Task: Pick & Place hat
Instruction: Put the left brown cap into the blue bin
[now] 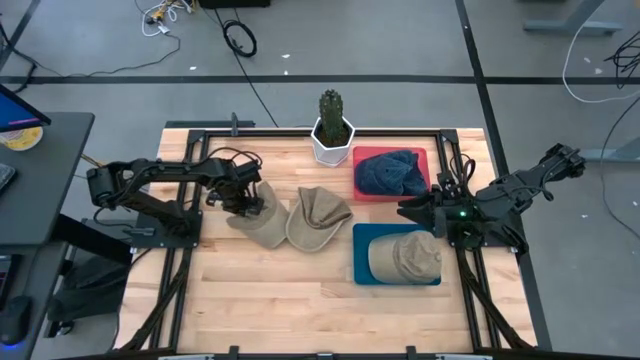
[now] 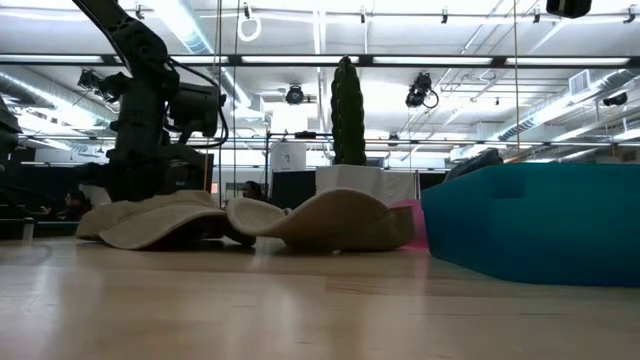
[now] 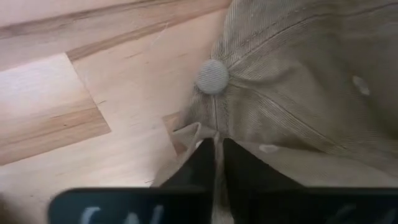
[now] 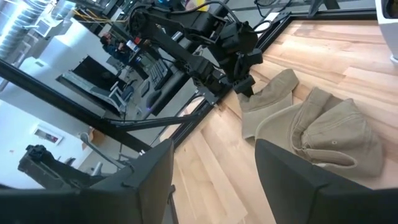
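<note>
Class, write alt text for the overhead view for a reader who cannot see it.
The left hand pinches a tan hat beside a second tan hat mid-table. Right of them, a blue hat fills a red tray, another tan hat a teal tray.

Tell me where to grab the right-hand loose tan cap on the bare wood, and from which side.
Take the right-hand tan cap by its edge nearest the teal tray, coming from above. It lies flat on the wood and overlaps the other loose cap, where the left hand is already shut, so the crown is probably harder to pinch.

Overhead, table-level and both wrist views share the tan hat [image 1: 262,224].
</note>
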Controlling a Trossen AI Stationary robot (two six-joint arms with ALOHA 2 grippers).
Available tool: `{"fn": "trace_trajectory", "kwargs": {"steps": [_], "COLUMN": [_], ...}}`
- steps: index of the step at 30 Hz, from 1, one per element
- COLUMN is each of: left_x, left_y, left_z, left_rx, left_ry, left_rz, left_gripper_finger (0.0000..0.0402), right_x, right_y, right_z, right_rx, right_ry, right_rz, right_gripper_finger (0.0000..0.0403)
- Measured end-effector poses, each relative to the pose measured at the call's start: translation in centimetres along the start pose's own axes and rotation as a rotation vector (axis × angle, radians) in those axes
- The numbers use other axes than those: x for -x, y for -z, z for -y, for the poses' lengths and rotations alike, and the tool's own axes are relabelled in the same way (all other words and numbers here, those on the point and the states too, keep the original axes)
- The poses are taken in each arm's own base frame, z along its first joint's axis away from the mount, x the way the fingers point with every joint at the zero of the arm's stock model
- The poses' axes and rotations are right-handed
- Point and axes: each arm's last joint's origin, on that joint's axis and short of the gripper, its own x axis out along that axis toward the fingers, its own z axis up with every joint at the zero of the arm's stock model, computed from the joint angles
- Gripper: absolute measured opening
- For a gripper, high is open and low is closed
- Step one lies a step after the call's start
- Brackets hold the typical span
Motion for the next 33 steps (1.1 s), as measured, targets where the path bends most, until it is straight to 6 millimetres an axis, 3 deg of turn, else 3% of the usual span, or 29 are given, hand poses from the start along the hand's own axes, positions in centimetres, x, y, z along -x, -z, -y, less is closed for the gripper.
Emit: {"fn": "trace_trajectory", "kwargs": {"steps": [4, 10, 22, 28, 33], "left_x": [0.5, 3.9, 15.5, 21.8, 25.7], "left_y": [0.1, 0.1, 0.7, 1.5, 3.3], "left_z": [0.2, 1.8, 3.8, 5.4, 6.4], "left_rx": [-0.025, -0.117, -0.268, -0.477, -0.697], "left_ry": [0.017, 0.071, 0.031, 0.131, 0.196], "left_rz": [0.012, 0.093, 0.381, 0.552, 0.669], "left_gripper_finger": [0.0014, 0.001, 0.001, 0.001, 0.001], "right_x": [0.0, 0.0, 0.0, 0.0, -0.1], "right_y": [0.0, 0.0, 0.1, 0.0, -0.1], "right_z": [0.0, 0.0, 0.1, 0.1, 0.1], "right_rx": [0.0, 0.001, 0.007, 0.022, 0.045], "right_ry": [0.0, 0.001, 0.006, 0.005, 0.006], "right_rz": [0.0, 0.0, -0.005, -0.004, 0.008], "right_gripper_finger": [0.0227, 0.0227, 0.0227, 0.0227, 0.0227]}}
